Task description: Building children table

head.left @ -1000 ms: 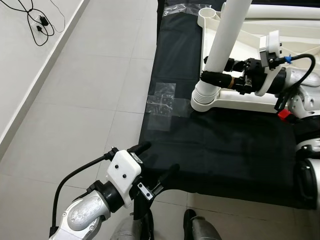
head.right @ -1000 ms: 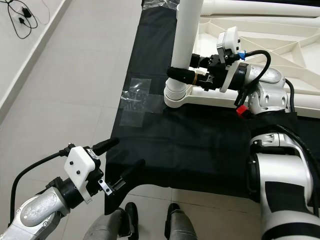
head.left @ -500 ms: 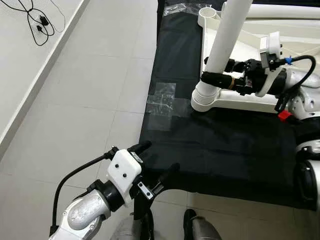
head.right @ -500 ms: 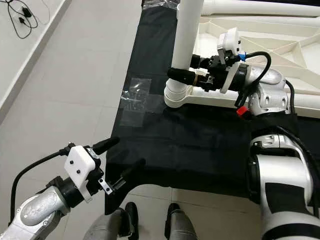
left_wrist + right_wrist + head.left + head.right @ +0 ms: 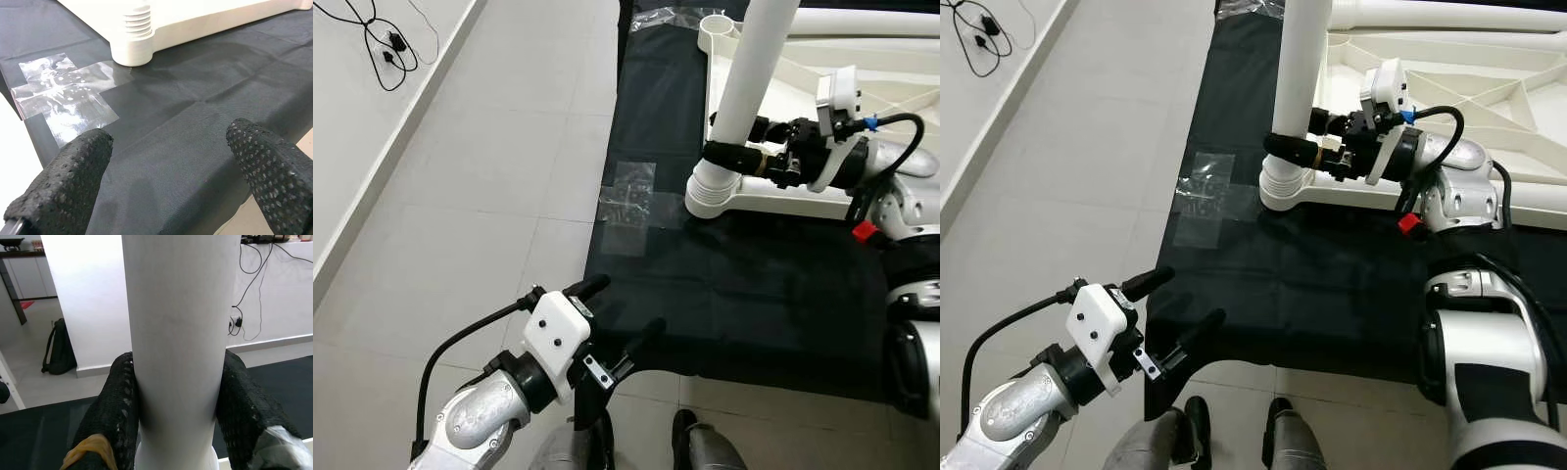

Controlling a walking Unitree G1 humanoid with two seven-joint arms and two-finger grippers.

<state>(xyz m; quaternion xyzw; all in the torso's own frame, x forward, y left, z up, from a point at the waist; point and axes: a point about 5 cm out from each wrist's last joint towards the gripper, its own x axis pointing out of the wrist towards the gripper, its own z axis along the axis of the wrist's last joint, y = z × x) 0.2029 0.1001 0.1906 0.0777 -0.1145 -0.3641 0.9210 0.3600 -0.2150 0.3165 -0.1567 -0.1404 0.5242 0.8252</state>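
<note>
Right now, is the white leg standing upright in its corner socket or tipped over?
Upright. The white leg rises from the ribbed socket at the tabletop's corner, with the right claw shut around it just above.

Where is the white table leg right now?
The white table leg stands in the upturned tabletop's corner socket on the black mat, clasped by the right tool.

A big black cloth (image 5: 744,294) lies flat on the pale tiled floor (image 5: 499,196). A shiny patch of clear tape (image 5: 631,201) holds its edge down at about 9 o'clock on the cloth, and more clear plastic (image 5: 671,15) sits at its far end near 12 o'clock. Black cables (image 5: 386,44) hang against the white wall (image 5: 352,137) at 10 o'clock, and a dark backpack (image 5: 58,350) leans against a wall.
</note>
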